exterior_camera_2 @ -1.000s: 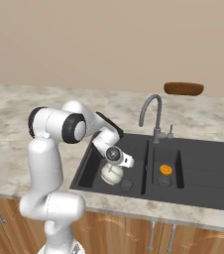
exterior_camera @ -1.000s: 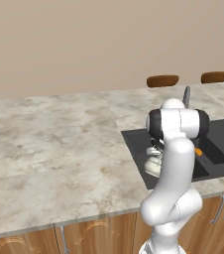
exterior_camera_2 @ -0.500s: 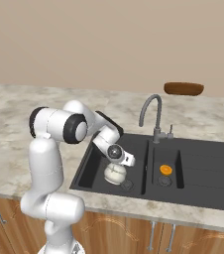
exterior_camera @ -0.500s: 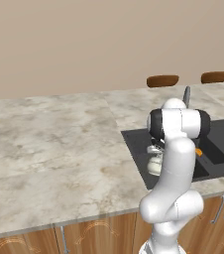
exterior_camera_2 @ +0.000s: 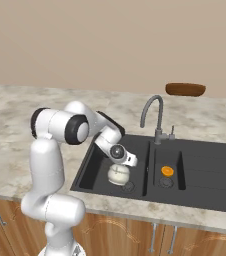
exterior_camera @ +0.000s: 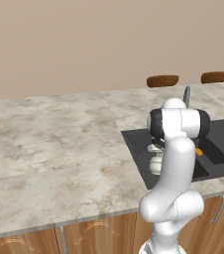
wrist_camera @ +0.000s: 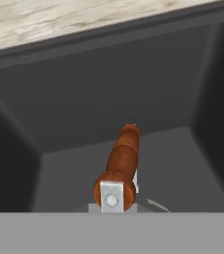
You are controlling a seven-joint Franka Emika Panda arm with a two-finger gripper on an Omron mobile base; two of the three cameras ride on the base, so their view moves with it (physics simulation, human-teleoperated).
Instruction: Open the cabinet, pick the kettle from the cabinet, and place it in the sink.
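The cream-white kettle [exterior_camera_2: 118, 174] sits low in the left basin of the black sink [exterior_camera_2: 205, 176], close to the drain. My gripper [exterior_camera_2: 122, 164] hangs right over it, with the arm bent down into the basin. The hand view looks along the kettle's reddish-brown handle [wrist_camera: 123, 158] and its silver bracket, very close and centred at the bottom edge. My fingertips are hidden there, and the grip looks shut on the handle. From the left base camera, the kettle [exterior_camera: 156, 164] peeks out beside my arm. The cabinet is in view.
A curved silver faucet [exterior_camera_2: 152, 114] stands behind the basin. A small orange thing [exterior_camera_2: 167, 171] lies in the narrow right basin. Marble counter [exterior_camera: 49, 144] stretches left of the sink. Base cabinets with short handles [exterior_camera_2: 152, 235] run below. Two brown stool tops [exterior_camera: 162, 80] show beyond the counter.
The kettle and my hand have shifted slightly to the right, low inside the left basin. Little else has moved.
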